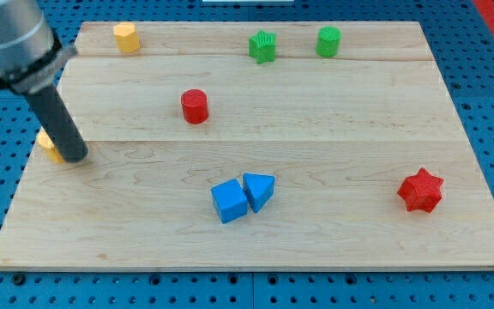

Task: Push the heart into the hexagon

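A yellow hexagon block stands near the board's top left corner. A second yellow block lies at the board's left edge. My rod hides most of it, so I cannot make out its shape. My tip rests on the board against this block's right side, well below the hexagon.
A red cylinder stands left of centre. A green star-like block and a green cylinder sit at the top. A blue cube touches a blue triangle at bottom centre. A red star is at the right.
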